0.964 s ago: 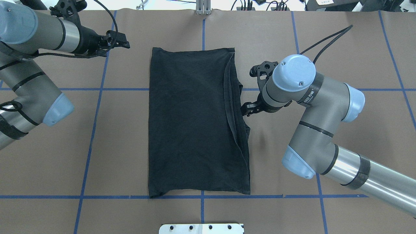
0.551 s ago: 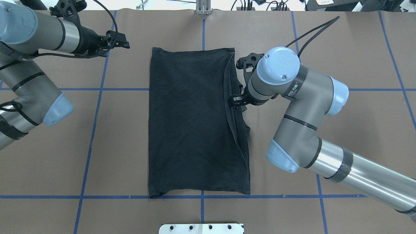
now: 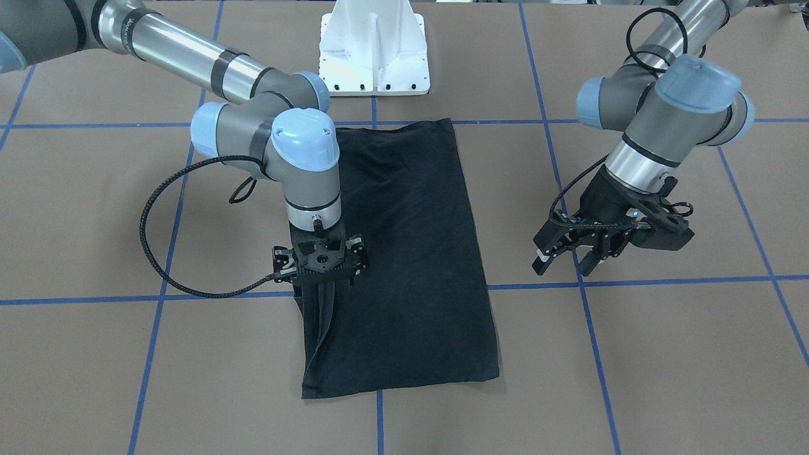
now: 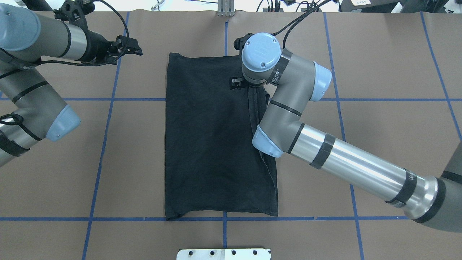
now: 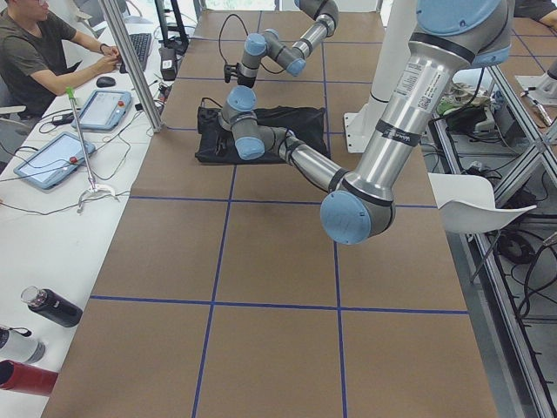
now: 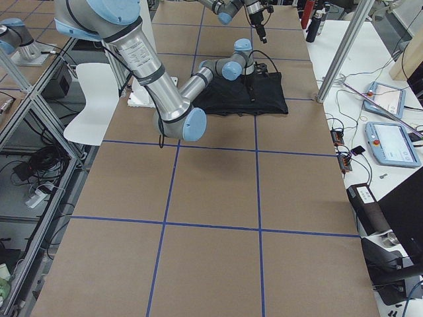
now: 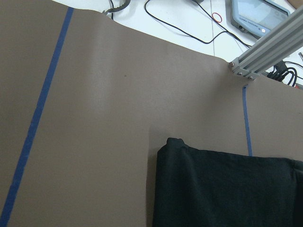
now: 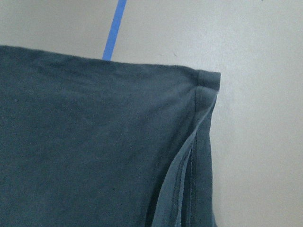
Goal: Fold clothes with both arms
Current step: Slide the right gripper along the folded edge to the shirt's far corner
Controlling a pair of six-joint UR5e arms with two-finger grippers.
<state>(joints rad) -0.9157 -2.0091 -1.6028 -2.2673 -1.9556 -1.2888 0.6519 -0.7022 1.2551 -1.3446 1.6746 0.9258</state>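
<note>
T-shirt (image 4: 213,144) lies flat, centred on worktop (image 4: 137,162), folded to a long strip. Over its far right edge: right tool (image 3: 320,268), open. Off to the side: left tool (image 3: 564,260), released. Likely next: both pinch far corners for the crosswise fold.

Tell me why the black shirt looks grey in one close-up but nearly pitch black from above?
Right wrist view: the T-shirt reads washed-out grey-blue and the paper pale, probably exposure brightened by dark cloth filling the frame. Overhead view: it is near-black, creases barely showing; a glare streak runs along the right arm.
</note>
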